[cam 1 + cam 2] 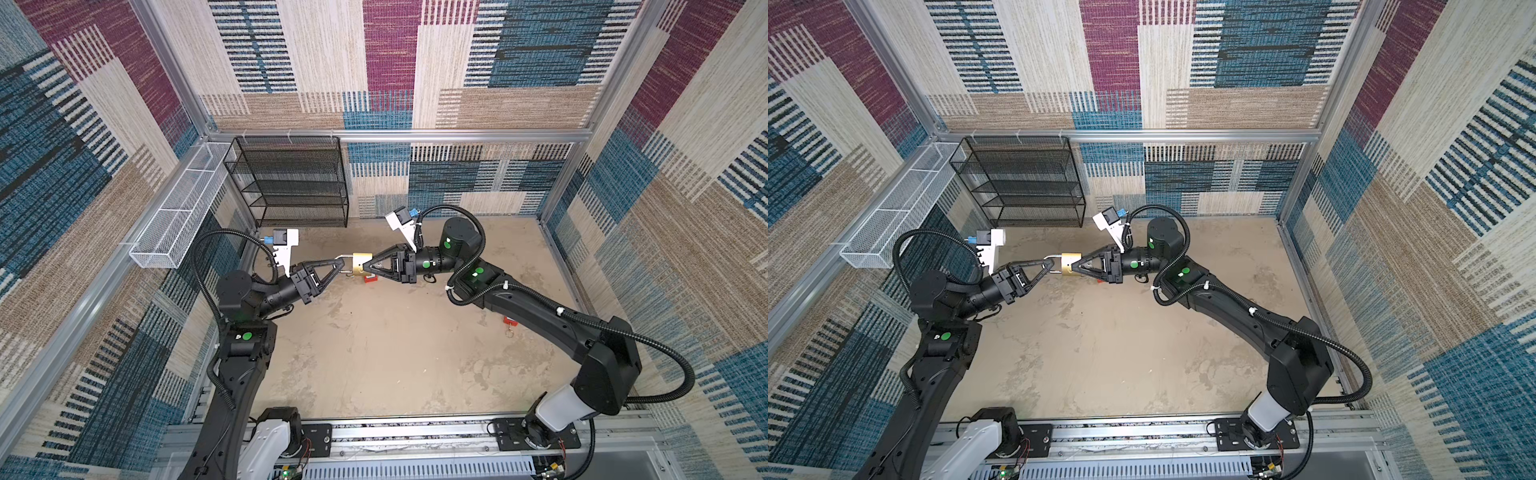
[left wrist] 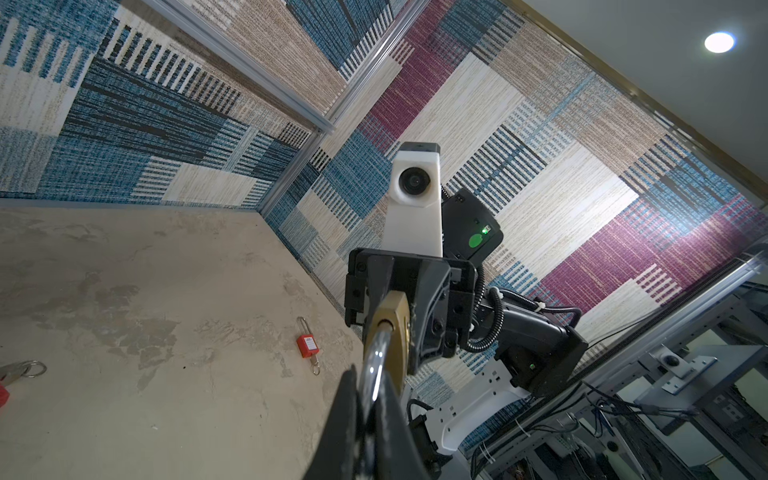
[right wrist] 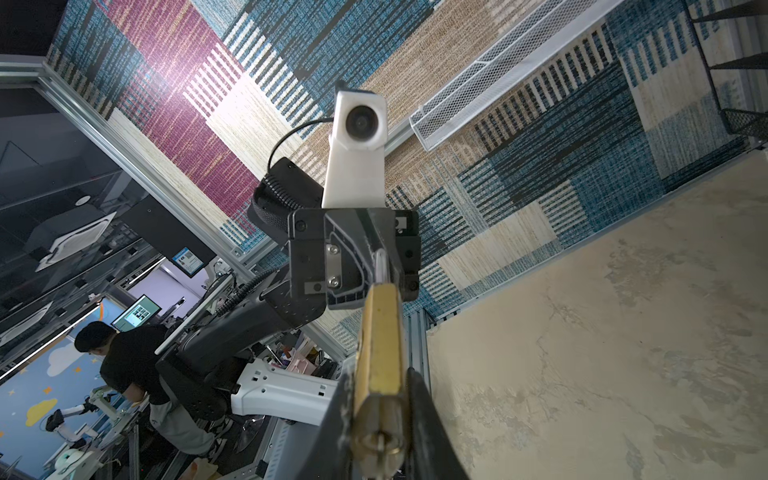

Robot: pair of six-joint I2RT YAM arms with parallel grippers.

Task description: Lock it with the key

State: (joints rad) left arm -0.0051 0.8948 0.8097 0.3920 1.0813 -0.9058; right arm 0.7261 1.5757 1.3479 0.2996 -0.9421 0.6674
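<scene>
A brass padlock [image 1: 358, 262] [image 1: 1068, 262] hangs in mid-air between my two grippers, above the back of the table. My left gripper [image 1: 341, 266] [image 2: 370, 382] is shut on its silver shackle [image 2: 376, 361]. My right gripper [image 1: 366, 267] [image 3: 380, 368] is shut on the brass body [image 3: 380, 332], its fingers flat on both sides. The keyhole [image 3: 379, 442] at the lock's bottom end faces the right wrist camera, with no key in it. A silvery key on a ring [image 2: 20, 371] lies on the table at the left wrist view's edge.
A red padlock [image 1: 508, 321] [image 2: 306, 345] lies on the table under my right arm. Another red thing [image 1: 370, 278] lies below the held lock. A black mesh shelf [image 1: 286, 178] stands at the back, and a white mesh basket [image 1: 178, 208] hangs on the left wall.
</scene>
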